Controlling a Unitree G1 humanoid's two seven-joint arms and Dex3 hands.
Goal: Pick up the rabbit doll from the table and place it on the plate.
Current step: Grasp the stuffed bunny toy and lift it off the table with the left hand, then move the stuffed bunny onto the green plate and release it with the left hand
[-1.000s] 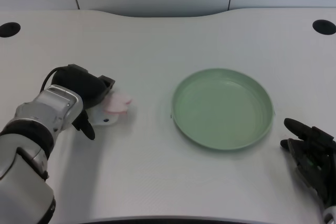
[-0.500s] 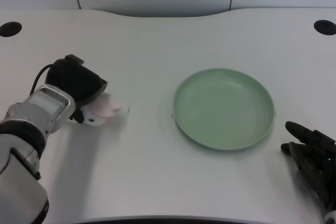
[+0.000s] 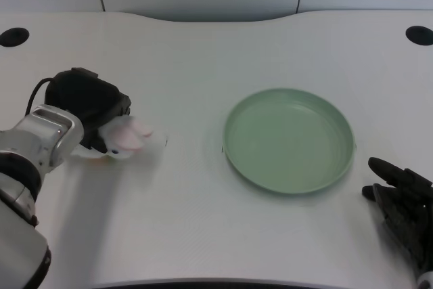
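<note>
The rabbit doll (image 3: 127, 137) is white with pink ears and sits at the table's left, its ears pointing right toward the plate. My left hand (image 3: 86, 104) is closing over the doll's back end but does not grip it yet; most of the body is hidden under the black fingers. The green plate (image 3: 289, 101) lies empty right of the middle, about a plate's width from the doll.
My right hand (image 3: 404, 209) rests at the table's front right corner, just beyond the plate's rim. Two black round holes (image 3: 13, 36) (image 3: 419, 34) sit in the table's far corners. A grey wall panel runs behind the curved back edge.
My left hand has drawn back to the left, and the rabbit doll has moved left with it, away from the plate. The thumb no longer hangs below the doll.
</note>
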